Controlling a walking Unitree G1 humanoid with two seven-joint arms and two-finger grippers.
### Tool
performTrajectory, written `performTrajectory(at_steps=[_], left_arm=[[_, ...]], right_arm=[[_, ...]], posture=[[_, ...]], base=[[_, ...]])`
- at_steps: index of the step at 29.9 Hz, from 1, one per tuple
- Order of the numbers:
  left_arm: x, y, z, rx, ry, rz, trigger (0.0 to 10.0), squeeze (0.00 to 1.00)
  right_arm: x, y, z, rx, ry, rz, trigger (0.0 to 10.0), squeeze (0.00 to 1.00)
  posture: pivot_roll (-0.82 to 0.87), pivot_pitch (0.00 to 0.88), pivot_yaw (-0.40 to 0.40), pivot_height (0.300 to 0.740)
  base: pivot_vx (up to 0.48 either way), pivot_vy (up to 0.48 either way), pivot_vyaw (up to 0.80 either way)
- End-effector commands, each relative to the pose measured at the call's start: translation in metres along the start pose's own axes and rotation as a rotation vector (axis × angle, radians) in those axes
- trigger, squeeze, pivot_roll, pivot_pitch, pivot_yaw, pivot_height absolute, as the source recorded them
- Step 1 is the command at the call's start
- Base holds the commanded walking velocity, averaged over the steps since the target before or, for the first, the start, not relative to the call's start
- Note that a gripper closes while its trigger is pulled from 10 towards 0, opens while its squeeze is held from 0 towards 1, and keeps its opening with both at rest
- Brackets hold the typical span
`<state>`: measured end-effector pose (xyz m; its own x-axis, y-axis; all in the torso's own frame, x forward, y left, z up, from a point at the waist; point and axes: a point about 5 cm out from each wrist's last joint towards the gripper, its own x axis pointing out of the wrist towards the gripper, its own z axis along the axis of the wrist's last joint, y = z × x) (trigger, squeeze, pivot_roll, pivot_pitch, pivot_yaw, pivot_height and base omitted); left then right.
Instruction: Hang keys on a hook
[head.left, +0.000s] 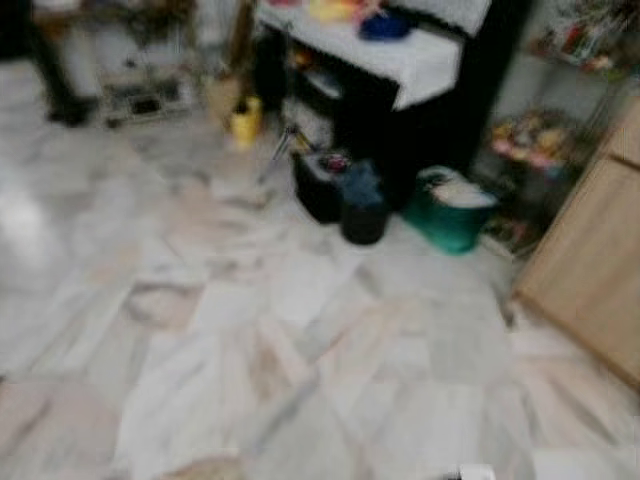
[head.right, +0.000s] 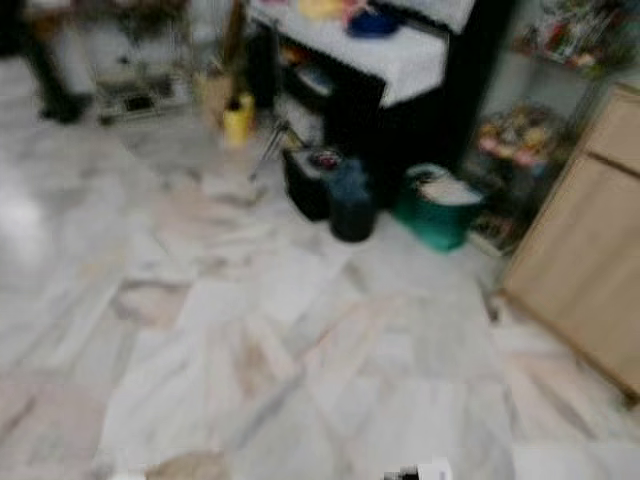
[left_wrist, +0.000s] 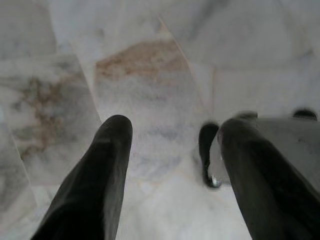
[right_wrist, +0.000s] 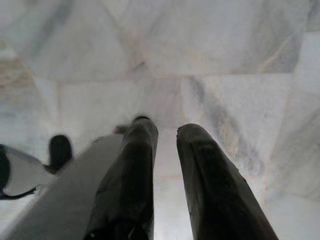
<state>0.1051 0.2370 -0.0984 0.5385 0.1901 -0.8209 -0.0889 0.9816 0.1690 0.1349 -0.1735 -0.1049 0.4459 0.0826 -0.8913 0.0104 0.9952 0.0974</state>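
Blurred marble floor (head.left: 250, 330), green basin (head.left: 447, 215)

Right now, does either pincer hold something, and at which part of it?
Nothing is held. The left pincer is open, with only marble floor between its fingers. The right pincer has a narrow gap, also bare.

Head views blurred — shelf clutter (head.left: 575, 40) unreadable, cabinet (head.left: 590, 260) cut off.
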Motion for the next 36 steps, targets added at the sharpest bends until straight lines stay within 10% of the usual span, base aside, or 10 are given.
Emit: performTrajectory(at_steps=[1,27,36], left_arm=[[-0.0016,-0.0052,-0.0067,-0.006,0.025,-0.014,10.0,0.00],[-0.0015,-0.0023,-0.0052,-0.024,0.011,-0.009,10.0,0.00],[-0.0017,-0.0023,-0.0057,-0.009,0.014,-0.017,10.0,0.00]], right_arm=[[-0.0017,-0.0082,-0.0015,0.003,0.002,-0.020,10.0,0.00],[-0.0011,-0.0054,-0.0017,0.004,0.001,-0.024,10.0,0.00],[-0.0008,-0.0037,0.0022,-0.157,0.001,0.014,10.0,0.00]], posture=[[0.09,0.000,0.003,0.736],[0.11,0.000,0.005,0.736],[0.10,0.000,0.013,0.736]], base=[[0.000,0.000,-0.76],[0.000,0.000,-0.77],[0.000,0.000,-0.76]])
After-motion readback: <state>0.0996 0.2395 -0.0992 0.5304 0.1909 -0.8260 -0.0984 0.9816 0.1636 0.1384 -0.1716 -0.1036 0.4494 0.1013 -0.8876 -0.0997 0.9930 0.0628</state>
